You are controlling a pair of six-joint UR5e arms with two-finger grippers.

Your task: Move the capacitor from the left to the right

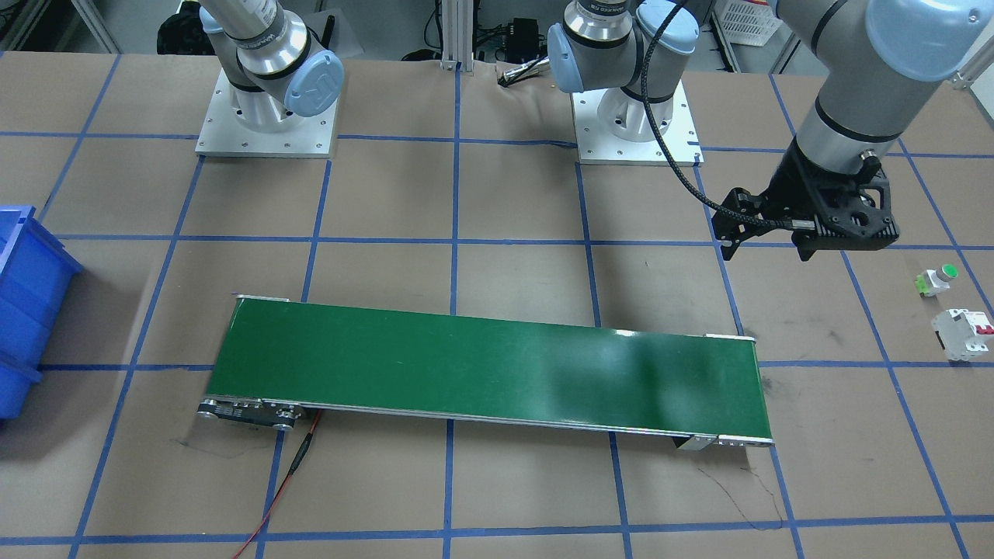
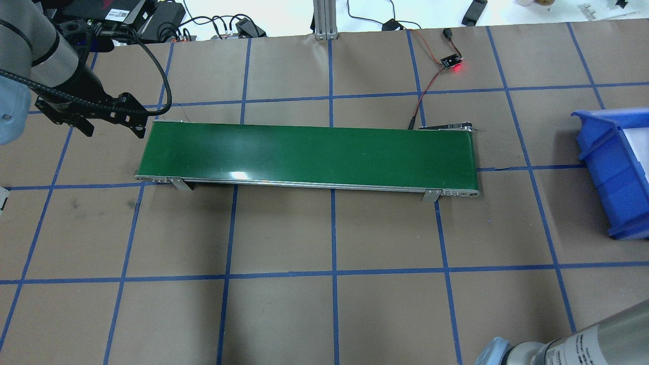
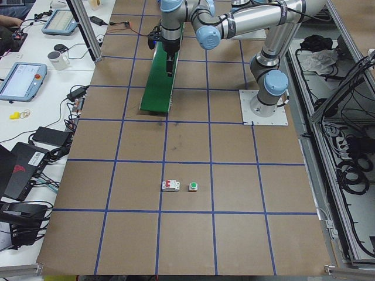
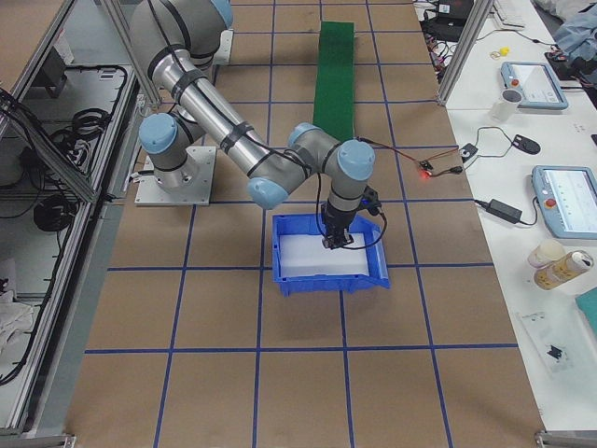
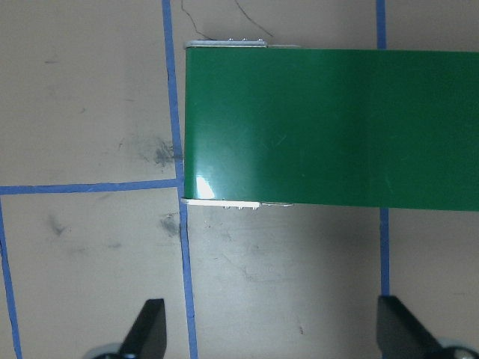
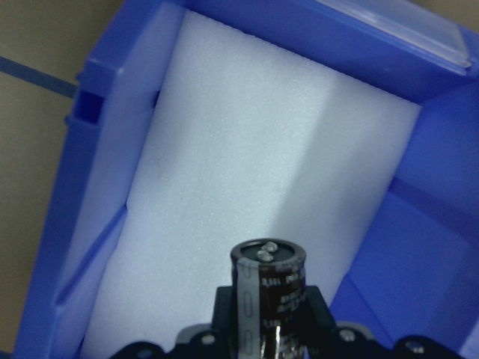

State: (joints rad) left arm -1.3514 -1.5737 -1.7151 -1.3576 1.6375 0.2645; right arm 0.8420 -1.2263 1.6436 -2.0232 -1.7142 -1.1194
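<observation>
Item: my right gripper (image 6: 269, 318), clamped on capacitor (image 6: 268, 278); long axis along my fingers; blue bin's (image 6: 112, 172) white foam (image 6: 247, 164) straight ahead.

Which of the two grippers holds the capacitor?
The right gripper, over the foam-lined blue bin; the capacitor sits in its grip. The left gripper is open and empty.

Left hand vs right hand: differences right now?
Left hand is open and empty; right hand is shut on the capacitor. Left hand hangs over the table beside the green conveyor's end; right hand hangs over the blue bin's white foam. Both point downward.
</observation>
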